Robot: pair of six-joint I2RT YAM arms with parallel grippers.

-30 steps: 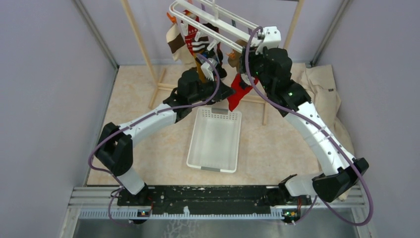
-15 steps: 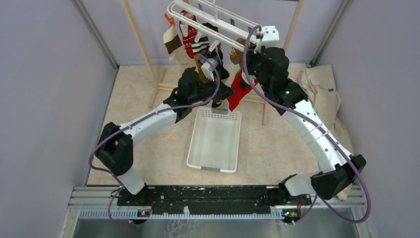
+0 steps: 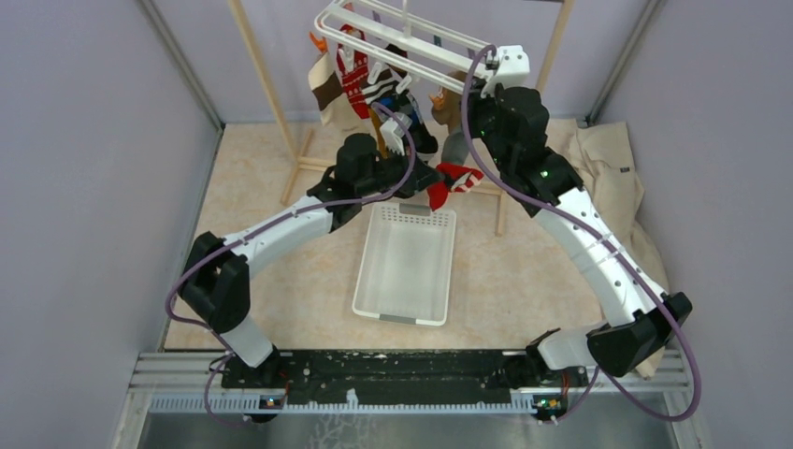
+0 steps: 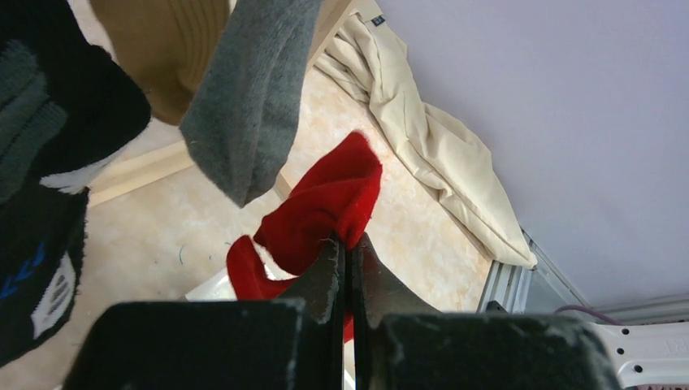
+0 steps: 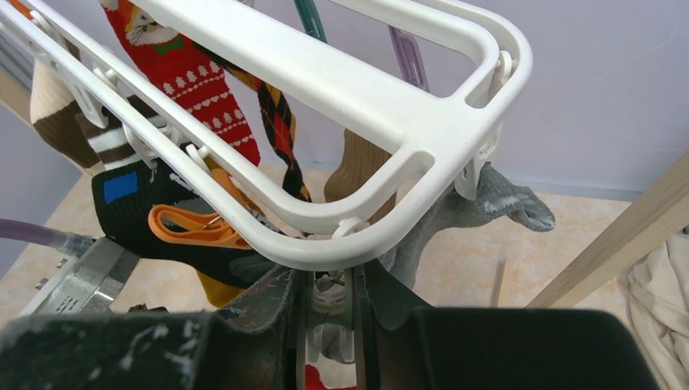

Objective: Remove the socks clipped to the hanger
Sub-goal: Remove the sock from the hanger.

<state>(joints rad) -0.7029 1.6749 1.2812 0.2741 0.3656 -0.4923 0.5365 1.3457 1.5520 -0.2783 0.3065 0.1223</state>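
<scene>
Since half a second ago the red sock (image 3: 455, 180) has come off its clip. Then it stretched slantwise from its clip by the right pincer down to the left pincer; now it lies slack and nearly level at the centre of the top view, just above the far rim of the white basket (image 3: 404, 271). Low in the middle of the left wrist view, the left pincer (image 4: 348, 248) is pinched tight on the sock's edge, jaws almost meeting, and a grey sock (image 4: 252, 106) dangles at upper left. The right pincer (image 5: 329, 302) sits under the corner of the white hanger (image 5: 325, 71), closed narrow on a white clip (image 5: 329, 284). Other socks, among them a red patterned sock (image 5: 191, 77), hang clipped to the hanger at upper centre of the top view
</scene>
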